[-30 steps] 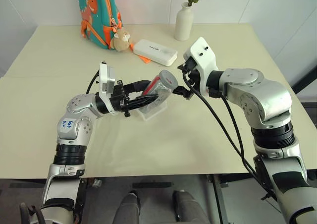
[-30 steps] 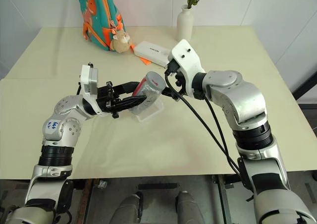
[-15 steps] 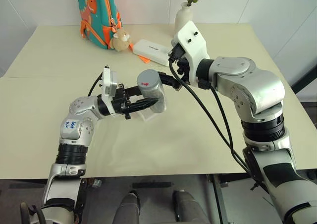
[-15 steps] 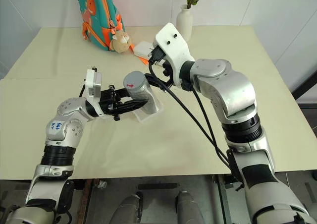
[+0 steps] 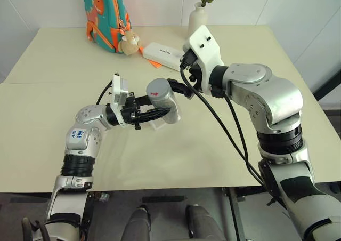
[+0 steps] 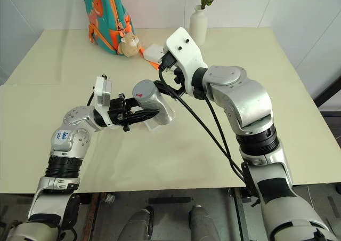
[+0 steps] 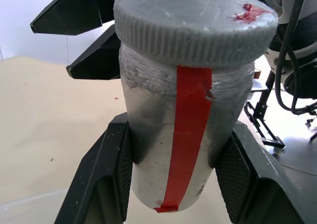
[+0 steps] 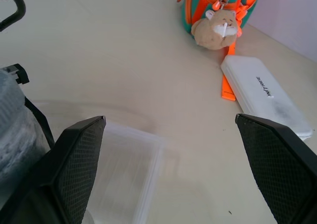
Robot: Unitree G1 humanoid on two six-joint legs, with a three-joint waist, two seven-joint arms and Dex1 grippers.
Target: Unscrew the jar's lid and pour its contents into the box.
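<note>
**benchrat:** Grey lid was still screwed down on the jar, red mark on top and a red tape strip down the side. Left end effector was clenched round the jar's body, holding it up off the surface, right over the clear box. Compared with a second earlier, the jar had swung from lying tipped toward the right arm to standing more upright, with the lid facing up toward the head camera.

**torque_tom:** And the right one?

**benchrat:** Right end effector was spread wide, gripping nothing. It had come up and in from the jar's side to just behind the jar. Its own wrist view had the jar at one edge and the box below between the fingers.

**torque_tom:** So no twisting yet?

**benchrat:** Didn't look like it, I couldn't see any gap under the lid. My read: that was the setup for the unscrew, lid now presented and the free fingers lining up. They weren't round the lid yet though, so they'd need to close in on it first.

**torque_tom:** Contents?

**benchrat:** Couldn't make them out, the jar wall was too cloudy. Further back sat the white case, a plush toy, the backpack and a white vase.
</note>
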